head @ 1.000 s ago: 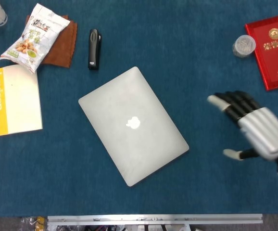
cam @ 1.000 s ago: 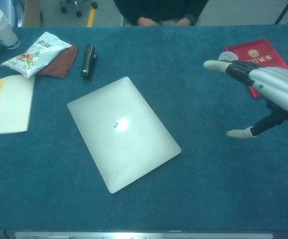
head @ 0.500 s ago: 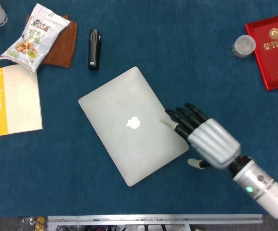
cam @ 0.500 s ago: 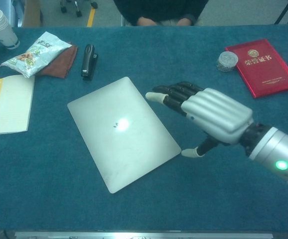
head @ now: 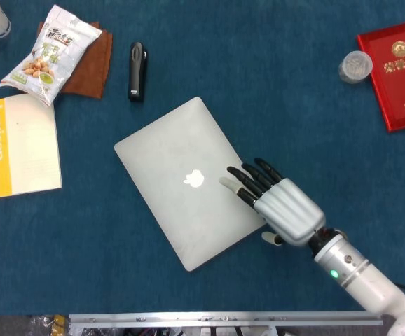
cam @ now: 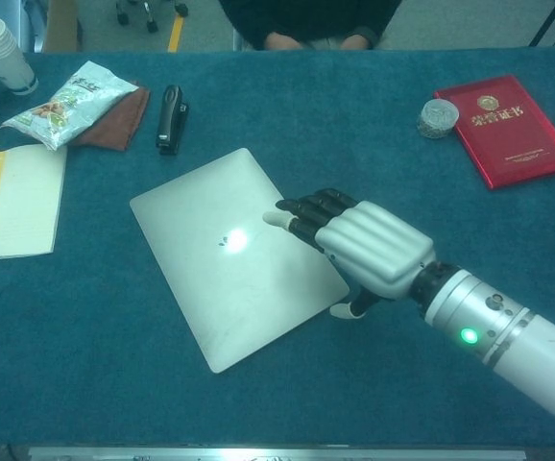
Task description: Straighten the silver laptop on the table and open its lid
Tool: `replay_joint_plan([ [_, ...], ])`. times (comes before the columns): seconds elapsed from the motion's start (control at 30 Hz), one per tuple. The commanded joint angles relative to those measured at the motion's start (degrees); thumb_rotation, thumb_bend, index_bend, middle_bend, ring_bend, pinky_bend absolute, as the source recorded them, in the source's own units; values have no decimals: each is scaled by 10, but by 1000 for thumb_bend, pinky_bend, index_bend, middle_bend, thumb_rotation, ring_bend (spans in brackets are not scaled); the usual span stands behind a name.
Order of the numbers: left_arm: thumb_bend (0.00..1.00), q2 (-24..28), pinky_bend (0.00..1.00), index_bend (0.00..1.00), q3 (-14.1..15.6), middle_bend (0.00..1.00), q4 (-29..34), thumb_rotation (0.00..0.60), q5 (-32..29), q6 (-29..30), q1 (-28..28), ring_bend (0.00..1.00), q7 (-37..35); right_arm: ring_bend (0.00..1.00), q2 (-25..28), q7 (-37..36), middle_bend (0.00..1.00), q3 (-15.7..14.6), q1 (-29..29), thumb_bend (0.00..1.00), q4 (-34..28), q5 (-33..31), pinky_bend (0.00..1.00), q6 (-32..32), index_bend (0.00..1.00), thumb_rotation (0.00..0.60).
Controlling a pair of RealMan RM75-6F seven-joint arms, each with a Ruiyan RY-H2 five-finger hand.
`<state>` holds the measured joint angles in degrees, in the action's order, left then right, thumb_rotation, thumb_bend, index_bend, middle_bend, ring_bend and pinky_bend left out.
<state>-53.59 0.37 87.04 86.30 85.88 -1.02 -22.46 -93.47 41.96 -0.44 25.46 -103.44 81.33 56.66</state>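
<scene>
Laptop: silver laptop [head: 192, 180] lies shut and skewed on the blue table [head: 293, 105], below the black stapler [head: 137, 70].
Right hand: right hand [head: 276, 203] spread flat, fingers apart on the lid's right edge, holding nothing.
Left hand: unseen.
Technique: press lightly and pivot the laptop square; likely slides easily.

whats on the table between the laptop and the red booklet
Nothing: in the head view only bare blue cloth runs from the silver laptop to the red booklet. The small round container sits beside the booklet, above that line.
</scene>
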Motion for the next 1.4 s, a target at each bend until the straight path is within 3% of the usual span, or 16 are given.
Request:
replay_joint_plan([
  [0.03,277,-3,0,107,0,69,-4,600,1,-3,2,0,-4,0,-14,8,0,-4,3,0,16,-8,20,2,0,600],
  [1.1,278,-19,0,107,2,69,-34,600,4,-7,4,0,-31,0,-75,35,0,-3,25,3,99,-77,19,13,0,600],
  [1.4,277,-19,0,107,2,69,-36,600,4,-7,5,0,-32,0,-76,42,0,0,28,153,108,-95,19,22,0,600],
])
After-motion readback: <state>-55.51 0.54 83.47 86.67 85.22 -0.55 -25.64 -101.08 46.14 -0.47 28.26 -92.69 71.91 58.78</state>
